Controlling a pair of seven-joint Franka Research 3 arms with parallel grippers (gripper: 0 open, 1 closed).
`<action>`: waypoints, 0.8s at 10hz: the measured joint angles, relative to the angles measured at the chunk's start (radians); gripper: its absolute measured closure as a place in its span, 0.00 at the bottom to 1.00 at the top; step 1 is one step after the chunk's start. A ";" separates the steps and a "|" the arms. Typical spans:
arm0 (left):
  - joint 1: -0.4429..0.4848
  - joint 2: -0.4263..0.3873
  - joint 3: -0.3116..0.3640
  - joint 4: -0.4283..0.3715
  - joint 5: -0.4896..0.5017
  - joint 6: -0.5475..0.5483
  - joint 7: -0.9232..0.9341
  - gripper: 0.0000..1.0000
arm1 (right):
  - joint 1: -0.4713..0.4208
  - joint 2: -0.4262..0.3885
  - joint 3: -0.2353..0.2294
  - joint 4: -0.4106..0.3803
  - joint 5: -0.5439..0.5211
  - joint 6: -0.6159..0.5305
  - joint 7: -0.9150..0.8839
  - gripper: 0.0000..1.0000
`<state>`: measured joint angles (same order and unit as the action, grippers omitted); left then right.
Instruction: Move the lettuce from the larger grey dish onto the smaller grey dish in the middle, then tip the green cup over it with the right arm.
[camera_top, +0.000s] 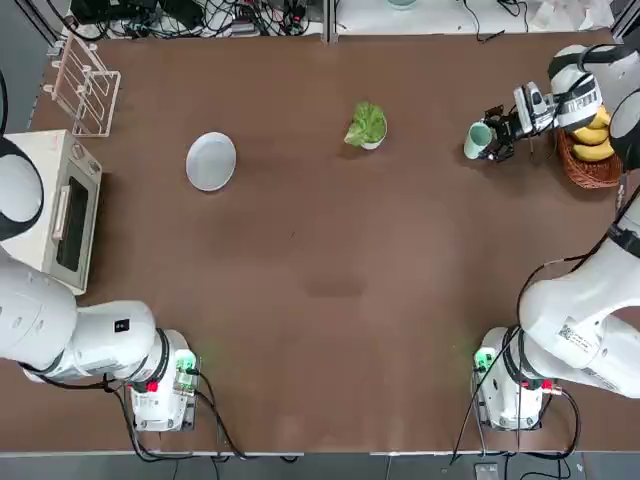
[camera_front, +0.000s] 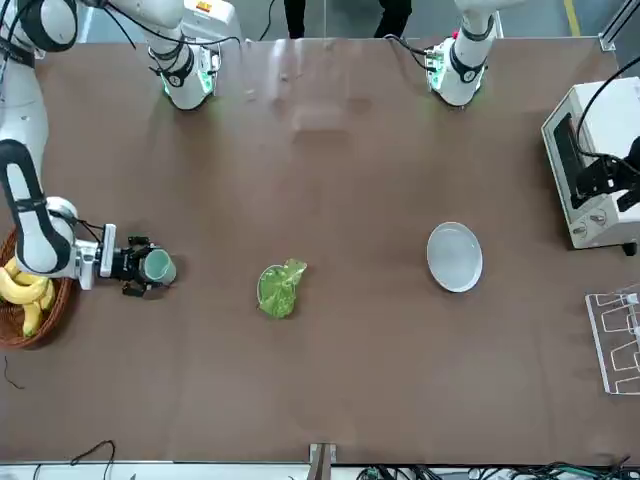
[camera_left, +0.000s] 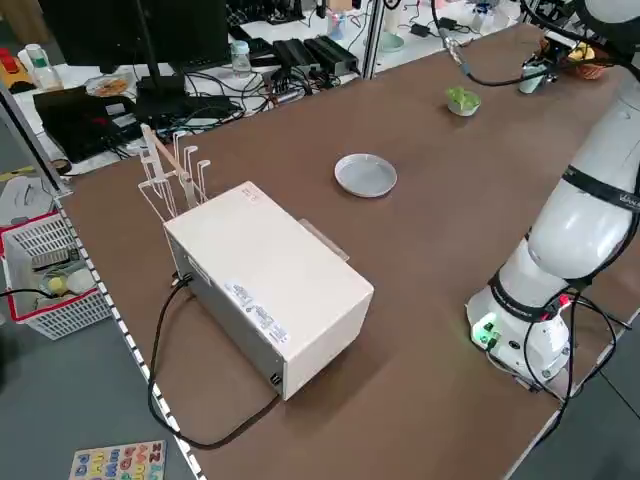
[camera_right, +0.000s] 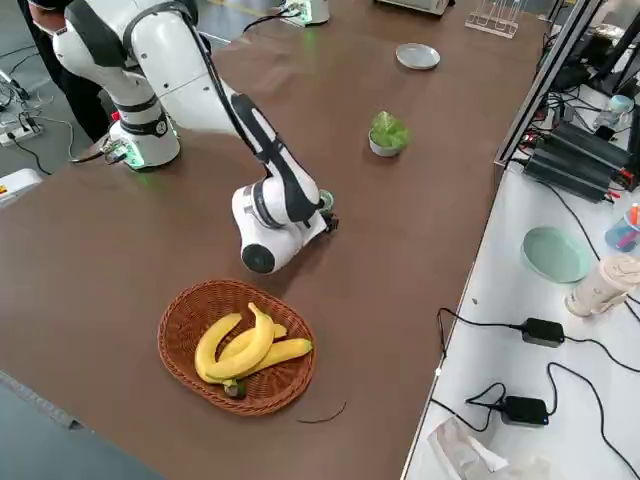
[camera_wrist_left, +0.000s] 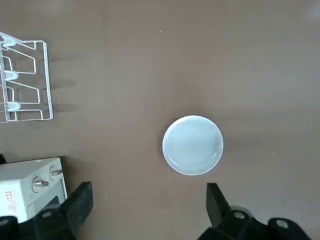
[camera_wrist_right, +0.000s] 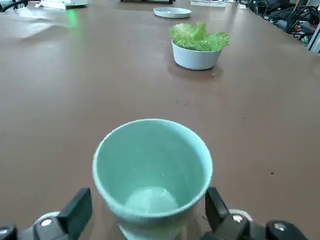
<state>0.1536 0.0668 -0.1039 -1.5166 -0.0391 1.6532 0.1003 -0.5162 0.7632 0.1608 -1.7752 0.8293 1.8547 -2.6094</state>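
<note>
worktop (camera_top: 330, 290): plain brown | lettuce (camera_top: 367, 124): light green | smaller grey dish (camera_wrist_right: 196, 57): pale grey-white | larger grey dish (camera_top: 211, 161): light grey | green cup (camera_wrist_right: 152, 172): pale mint | bananas (camera_right: 245, 348): yellow | basket (camera_right: 190, 315): brown woven | oven (camera_left: 265, 285): cream-white

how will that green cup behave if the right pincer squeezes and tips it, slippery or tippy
The green cup has smooth, glossy walls that widen upward, so it may slide in a light squeeze. It looks rigid and is empty inside, so probably light. Standing upright between the open right pincer fingers, its narrower base suggests an off-centre push could topple it and let it roll.
</note>
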 joint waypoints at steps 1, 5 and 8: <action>0.003 0.005 0.002 0.000 0.000 0.000 0.000 0.00 | -0.006 0.000 0.000 0.000 0.000 0.000 0.000 0.00; 0.005 0.010 0.007 0.006 0.000 0.010 0.000 0.00 | -0.030 0.000 0.000 0.015 0.000 -0.001 0.008 0.00; 0.006 0.010 0.010 0.038 0.036 0.012 0.000 0.00 | -0.046 -0.003 -0.001 0.096 0.001 -0.041 0.058 0.00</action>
<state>0.1595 0.0765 -0.0941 -1.4787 -0.0029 1.6649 0.1003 -0.5623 0.7597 0.1603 -1.6795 0.8300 1.8136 -2.5512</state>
